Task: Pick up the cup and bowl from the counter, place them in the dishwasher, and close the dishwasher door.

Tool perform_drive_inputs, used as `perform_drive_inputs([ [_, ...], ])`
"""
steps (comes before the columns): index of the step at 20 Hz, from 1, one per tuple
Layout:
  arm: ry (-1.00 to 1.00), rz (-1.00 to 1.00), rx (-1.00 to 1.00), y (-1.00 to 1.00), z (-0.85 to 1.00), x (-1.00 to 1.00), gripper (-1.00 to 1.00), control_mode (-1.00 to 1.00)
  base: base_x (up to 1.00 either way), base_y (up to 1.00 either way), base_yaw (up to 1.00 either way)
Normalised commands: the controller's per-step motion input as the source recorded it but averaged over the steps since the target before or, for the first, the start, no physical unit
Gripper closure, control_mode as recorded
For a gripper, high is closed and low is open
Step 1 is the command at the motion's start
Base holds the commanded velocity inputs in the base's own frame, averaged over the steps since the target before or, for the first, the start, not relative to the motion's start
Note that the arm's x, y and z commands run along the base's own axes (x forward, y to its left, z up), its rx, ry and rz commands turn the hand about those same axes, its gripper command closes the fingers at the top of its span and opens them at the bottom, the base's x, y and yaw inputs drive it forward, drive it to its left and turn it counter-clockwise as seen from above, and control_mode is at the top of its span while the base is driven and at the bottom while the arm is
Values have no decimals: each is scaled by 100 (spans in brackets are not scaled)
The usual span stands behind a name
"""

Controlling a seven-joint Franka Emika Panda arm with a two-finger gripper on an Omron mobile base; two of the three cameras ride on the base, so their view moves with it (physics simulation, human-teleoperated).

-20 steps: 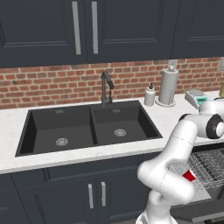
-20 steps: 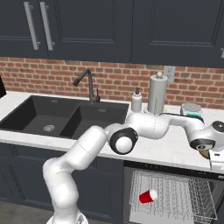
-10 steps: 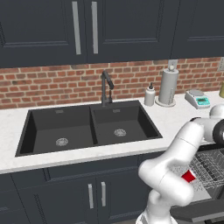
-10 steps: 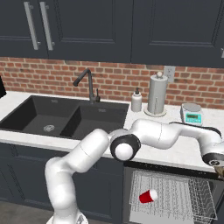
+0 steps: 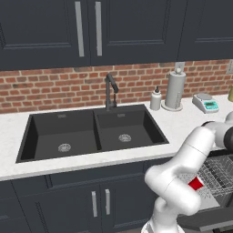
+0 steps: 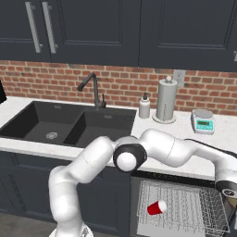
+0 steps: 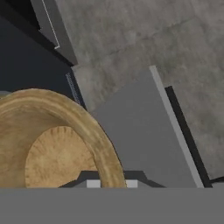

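**Cup racked, bowl in transit, door still down**

Working left to right across the right base picture, the tabletop (image 6: 139, 159) carries the black double sink (image 6: 69, 125), then a soap bottle (image 6: 144, 107), a paper-towel roll (image 6: 165, 99) and a small scale (image 6: 202, 122); no cup or bowl is left on it. Below its front edge the dishwasher (image 6: 180, 208) stands open with its wire rack drawn out, and the cup (image 6: 157, 207) already lies on its side in that rack, well to the left of where the wrist ends at the far right of the picture. The left base picture shows the same cup (image 5: 195, 184) among the rack wires.

In the hand picture the bowl (image 7: 52, 144) sits hard against the camera, its wood-like rim curving up from just between the two fingers (image 7: 93, 183), which are clenched nearly together on that rim, so the bowl is being carried. Beyond the fingers and to their right lies the flat grey dishwasher door (image 7: 140, 144), folded down over a concrete-like floor (image 7: 144, 39).

My judgement: the first half is finished, the cup being in place. The bowl is lifted and brought out over the open appliance but not yet set in the rack. Left to do: lower and release the bowl into the rack, then swing the door shut.
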Motion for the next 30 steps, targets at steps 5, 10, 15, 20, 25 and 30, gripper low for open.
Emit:
perform_drive_inputs([
  [5, -1, 0, 11, 44, -48, -51, 100, -100, 0, 0, 0],
  [10, 0, 3, 2, 72, -40, -1, 100, -100, 0, 0, 0],
  [15, -1, 8, 0, 78, -31, 1, 100, -100, 0, 0, 0],
  [20, -5, 8, 3, 41, -28, -9, 100, -100, 0, 0, 0],
  [25, -23, 7, 14, 31, -26, -7, 100, -100, 0, 0, 0],
  [30, -27, 5, 17, 23, -28, -1, 100, -100, 0, 0, 0],
])
